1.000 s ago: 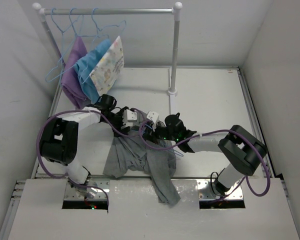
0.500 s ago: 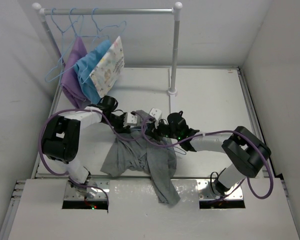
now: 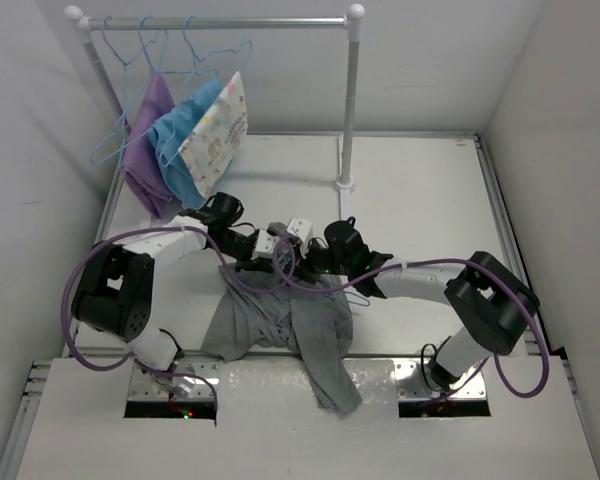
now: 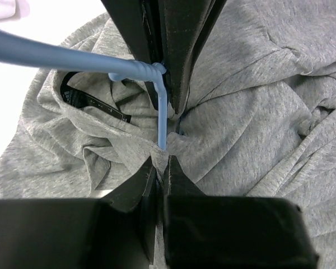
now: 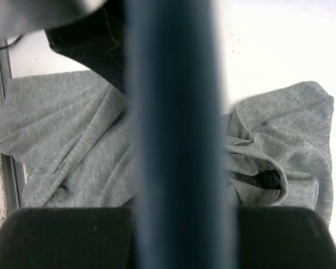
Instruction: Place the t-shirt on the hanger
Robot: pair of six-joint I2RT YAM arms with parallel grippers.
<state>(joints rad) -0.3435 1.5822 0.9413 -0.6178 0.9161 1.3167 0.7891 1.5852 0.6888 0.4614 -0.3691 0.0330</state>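
Note:
The grey t-shirt (image 3: 280, 318) lies crumpled on the table between the arms, one end hanging over the near edge. My left gripper (image 4: 161, 162) is shut on a pinch of its fabric just below the dark neck trim (image 4: 92, 103). In the top view the left gripper (image 3: 264, 260) sits right beside my right gripper (image 3: 300, 262). The right gripper (image 4: 171, 84) is shut on the twisted neck of the light-blue hanger (image 4: 73, 56), whose wire runs down into the cloth. In the right wrist view the hanger (image 5: 173, 140) is a blurred bar over the t-shirt (image 5: 73, 145).
A clothes rack's bar (image 3: 220, 22) and post (image 3: 348, 100) stand at the back. On the bar hang a purple cloth (image 3: 145, 150), a blue cloth (image 3: 175, 150), a patterned cloth (image 3: 218, 130) and spare hangers (image 3: 130, 60). White walls close in left and right.
My left gripper has gone from open to shut, pinching t-shirt fabric. It has also moved up slightly, and the cloth lies much as before.

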